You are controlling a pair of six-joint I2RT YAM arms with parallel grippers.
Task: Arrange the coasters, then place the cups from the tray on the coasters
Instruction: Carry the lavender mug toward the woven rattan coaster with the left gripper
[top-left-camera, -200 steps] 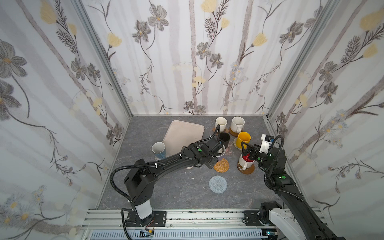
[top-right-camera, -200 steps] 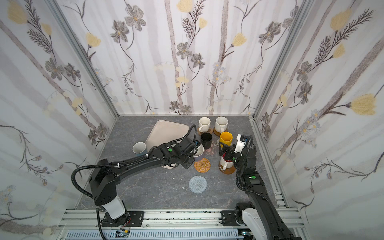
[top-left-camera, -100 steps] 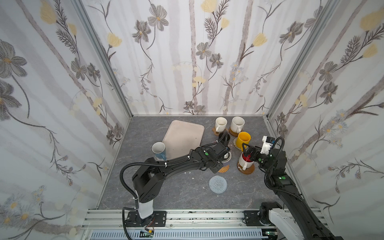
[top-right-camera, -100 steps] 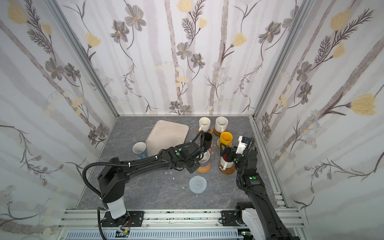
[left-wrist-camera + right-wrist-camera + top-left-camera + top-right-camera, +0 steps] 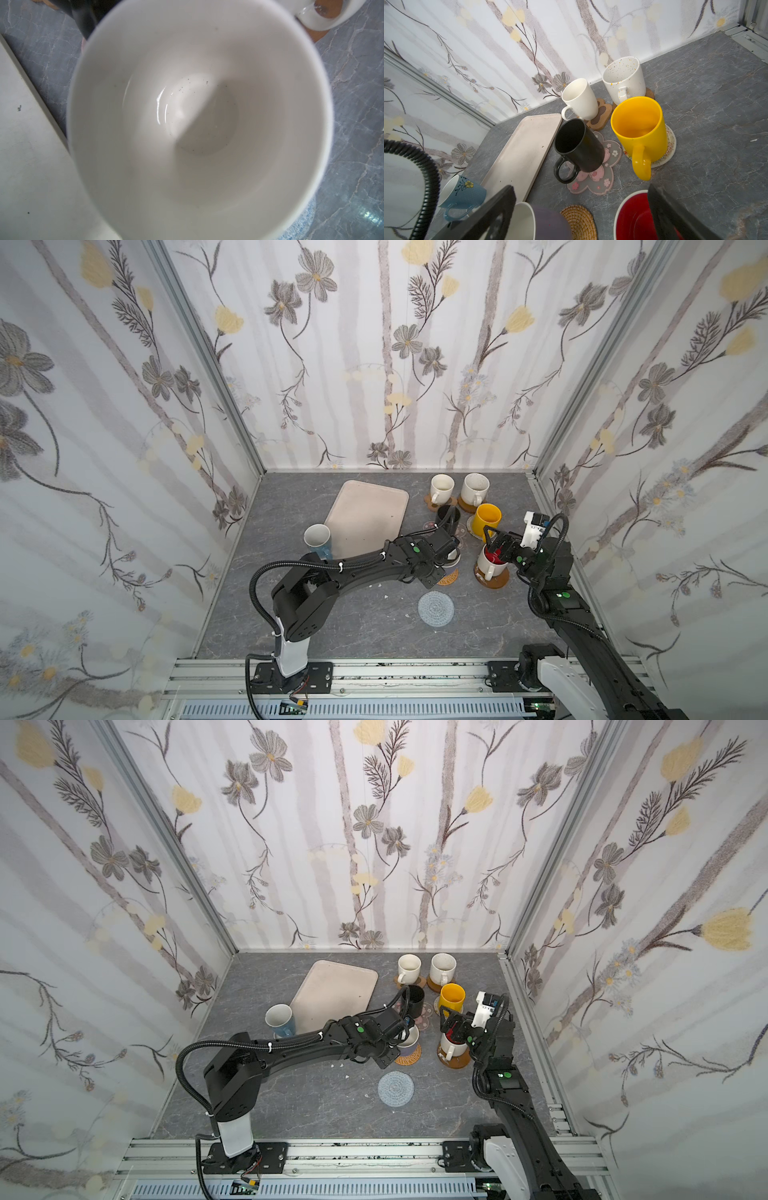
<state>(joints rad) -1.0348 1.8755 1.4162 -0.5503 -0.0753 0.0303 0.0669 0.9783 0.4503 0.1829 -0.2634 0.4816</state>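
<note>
The left gripper (image 5: 402, 1032) is pinched tight on the lavender cup (image 5: 550, 224) and holds it right by the rattan mat (image 5: 449, 577); in both top views the cup sits over the far edge of the mat, not over its middle, and I cannot tell if its bottom touches yet; the step in hand looks like setting this cup down on that mat; to do it well, the arm should slide the cup a little toward the front so the whole bottom is over the mat, hold the cup straight up, and go down slowly until it rests; only then should the jaws let go, and the arm should lift straight up so it does not drag the cup off; the black cup (image 5: 579, 145) and the red cup (image 5: 490, 564) are near, so small moves are best; the right gripper (image 5: 496, 545) hangs wide open just over the red cup, which stands on a brown mat (image 5: 494, 581), and it grips nothing; it is best kept clear; the tray (image 5: 365, 510) has no cups on it; the blue cup (image 5: 318, 539) stands on the table (image 5: 374, 635) just beside the tray, and the grey-blue mat (image 5: 435, 609) at the front is bare, so I think that pair comes after.
</note>
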